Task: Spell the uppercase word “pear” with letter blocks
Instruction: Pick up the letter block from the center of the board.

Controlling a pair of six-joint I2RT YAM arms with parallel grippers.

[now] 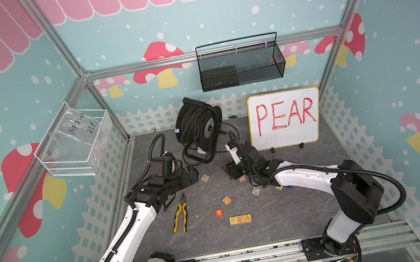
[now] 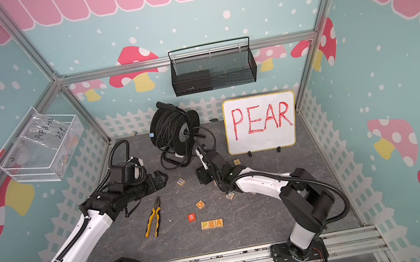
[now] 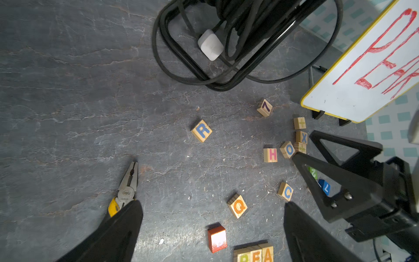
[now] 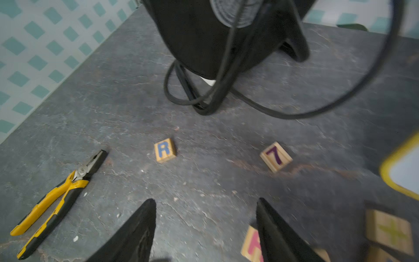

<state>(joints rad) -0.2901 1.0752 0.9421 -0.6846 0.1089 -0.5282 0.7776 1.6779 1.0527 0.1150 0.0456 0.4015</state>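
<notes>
The P block (image 1: 233,220), E block (image 1: 240,219) and A block (image 1: 247,218) sit touching in a row at the lower middle of a top view, on the table (image 1: 290,219). They copy the word on the whiteboard (image 1: 284,119), which stands at the upper right where it can be read. Only the R block (image 1: 205,178) is missing from the row. It lies alone near the middle, between the two arms. The left tool (image 1: 193,173) is wide open and holds nothing. The right tool (image 1: 234,173) is open and empty too. I think the bare spot beside A is meant for R.
</notes>
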